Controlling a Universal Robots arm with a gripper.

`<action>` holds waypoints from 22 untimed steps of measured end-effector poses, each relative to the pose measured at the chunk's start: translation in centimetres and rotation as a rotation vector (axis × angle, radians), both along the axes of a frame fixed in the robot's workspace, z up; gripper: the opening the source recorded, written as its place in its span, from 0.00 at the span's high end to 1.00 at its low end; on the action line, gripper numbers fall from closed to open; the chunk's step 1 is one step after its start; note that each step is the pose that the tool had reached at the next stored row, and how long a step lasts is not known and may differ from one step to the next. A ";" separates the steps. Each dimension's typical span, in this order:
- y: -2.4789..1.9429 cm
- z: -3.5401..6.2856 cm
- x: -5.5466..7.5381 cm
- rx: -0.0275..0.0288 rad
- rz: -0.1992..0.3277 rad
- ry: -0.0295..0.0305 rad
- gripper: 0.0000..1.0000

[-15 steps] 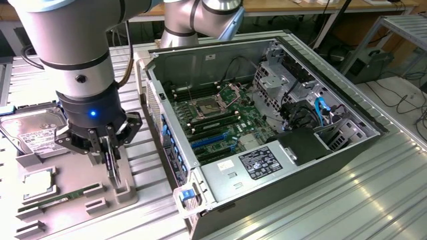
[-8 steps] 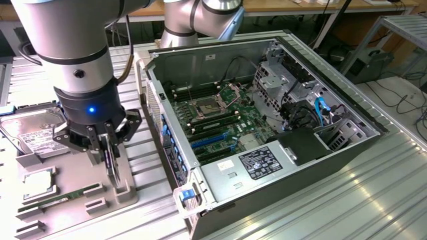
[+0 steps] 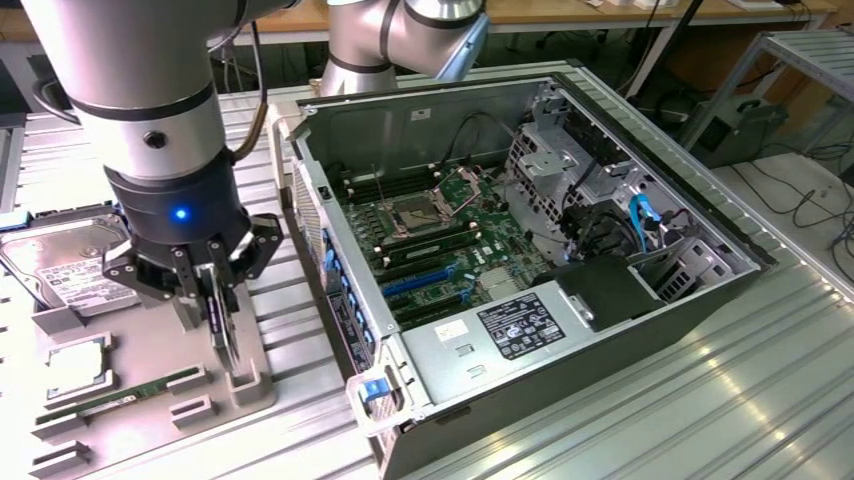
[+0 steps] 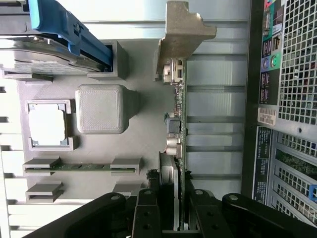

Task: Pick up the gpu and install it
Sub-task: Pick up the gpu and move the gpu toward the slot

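The gpu (image 3: 219,328) is a thin black card standing on edge at the right side of the grey parts tray (image 3: 160,425), in the exterior view's left. My gripper (image 3: 214,298) comes down on it from above, one finger on each flat face, shut on the card. In the wrist view the gpu (image 4: 179,124) runs edge-on away from my gripper (image 4: 172,198), and its pale metal bracket (image 4: 181,32) is at the far end. The card's lower edge reaches the tray's holder; I cannot tell whether it is lifted off.
The open computer case (image 3: 694,215) lies just right of the tray, its motherboard's blue slots (image 3: 420,282) facing up. Its rear panel (image 4: 287,99) is close beside the card. On the tray sit a hard drive (image 3: 67,272), a processor (image 3: 80,365) and a green memory stick (image 3: 134,392).
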State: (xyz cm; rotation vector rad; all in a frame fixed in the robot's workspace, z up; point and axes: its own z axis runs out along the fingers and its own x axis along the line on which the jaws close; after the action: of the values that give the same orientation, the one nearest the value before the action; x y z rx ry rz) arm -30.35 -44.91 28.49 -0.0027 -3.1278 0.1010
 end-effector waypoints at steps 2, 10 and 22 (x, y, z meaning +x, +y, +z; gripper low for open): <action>-0.01 0.11 0.0 -0.0002 0.000 0.0001 0.72; -0.02 0.56 0.0 -0.0002 0.000 0.0002 0.72; -0.03 1.60 0.0 -0.0001 0.000 0.0002 0.72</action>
State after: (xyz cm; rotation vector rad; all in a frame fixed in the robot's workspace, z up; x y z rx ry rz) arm -30.34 -44.94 30.08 -0.0027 -3.1276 0.1012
